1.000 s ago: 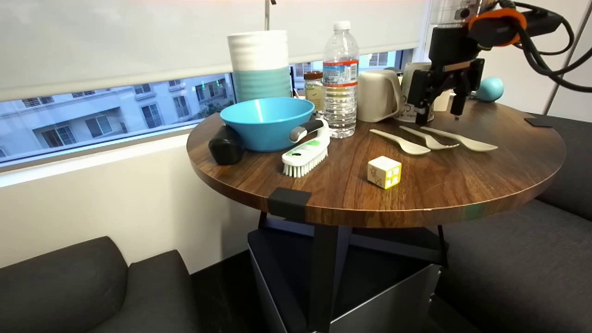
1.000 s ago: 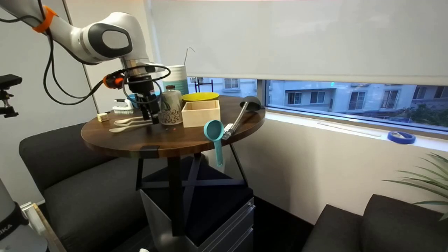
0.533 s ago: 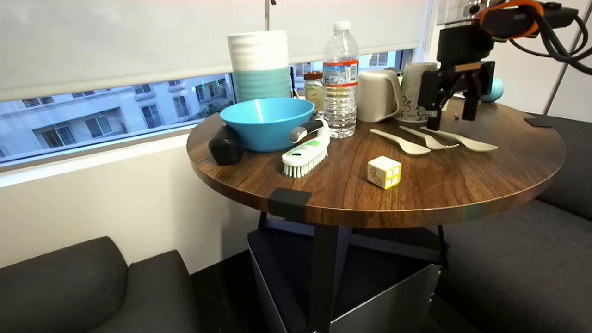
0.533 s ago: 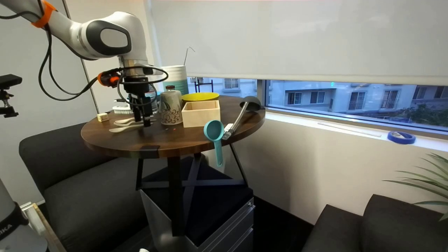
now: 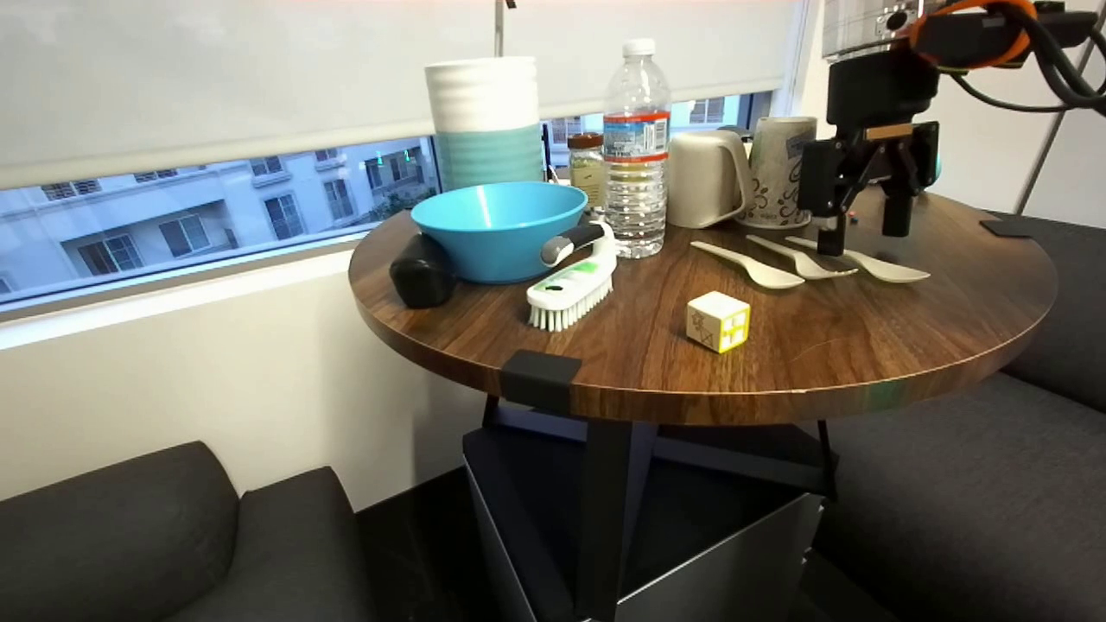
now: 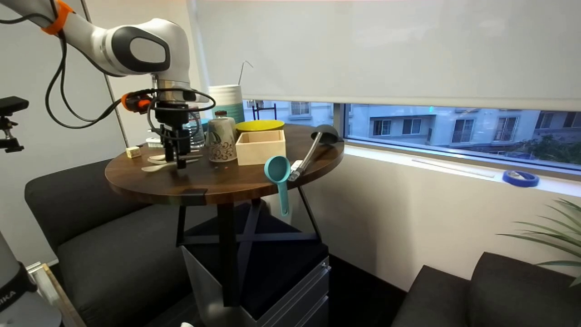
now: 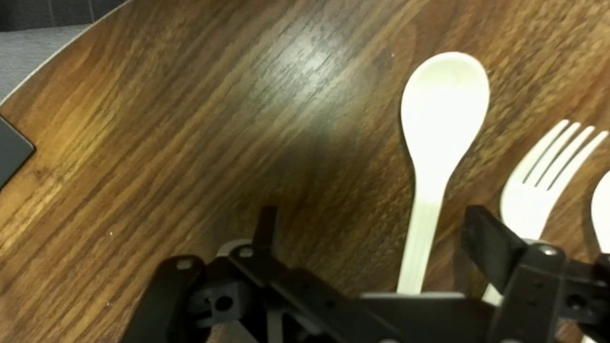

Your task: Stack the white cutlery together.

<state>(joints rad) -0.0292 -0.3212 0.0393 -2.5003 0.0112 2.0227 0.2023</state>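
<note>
The white cutlery lies side by side on the table: a spoon (image 5: 894, 272), a fork (image 5: 816, 266) in the middle and another spoon (image 5: 769, 276). In the wrist view the first spoon (image 7: 445, 105) is whole except for its handle end, the fork (image 7: 524, 205) is beside it, and the other spoon (image 7: 604, 214) is cut off at the right edge. My gripper (image 7: 371, 212) is open and empty, its fingers on either side of that first spoon's handle, the right finger close to the fork. In both exterior views the gripper (image 5: 864, 233) (image 6: 175, 160) is just above the table.
A patterned cup (image 5: 778, 181), a beige mug (image 5: 704, 181) and a water bottle (image 5: 637, 173) stand behind the cutlery. A pale block (image 5: 717, 321), a white brush (image 5: 572, 289) and a blue bowl (image 5: 484, 242) are nearby. A wooden box (image 6: 261, 152) stands beyond the cup.
The open gripper has moved away from the cups, across to the outer spoon, and a little lower. The cutlery has not moved.
</note>
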